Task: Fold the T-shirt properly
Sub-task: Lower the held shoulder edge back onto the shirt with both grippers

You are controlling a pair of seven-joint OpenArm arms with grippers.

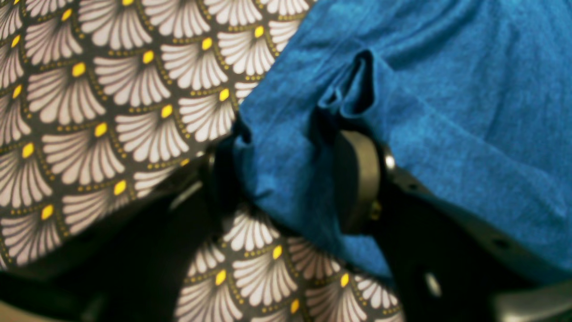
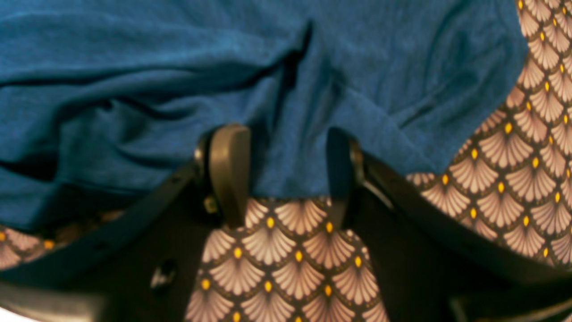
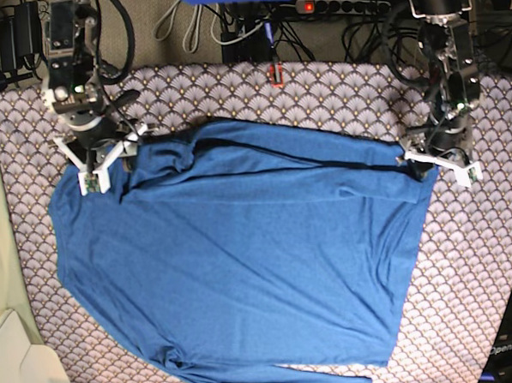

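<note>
**Closing in on the far edge at both corners**

Reaching seems the word for both arms. The T-shirt (image 3: 242, 261) lies spread across the scallop-patterned cloth (image 3: 483, 257) that covers the table, its far edge doubled over in a dark crease.

The left gripper (image 1: 295, 179) has a puckered bunch of blue fabric between its jaws, which sit partly closed around that corner. The right gripper (image 2: 281, 165) straddles the shirt's edge at the opposite corner, with cloth between the pads, though the jaws stand fairly wide and have yet to bite.

Going for both ends of one edge makes sense, I'd say: it should keep that edge straight for a fold across the body.
</note>
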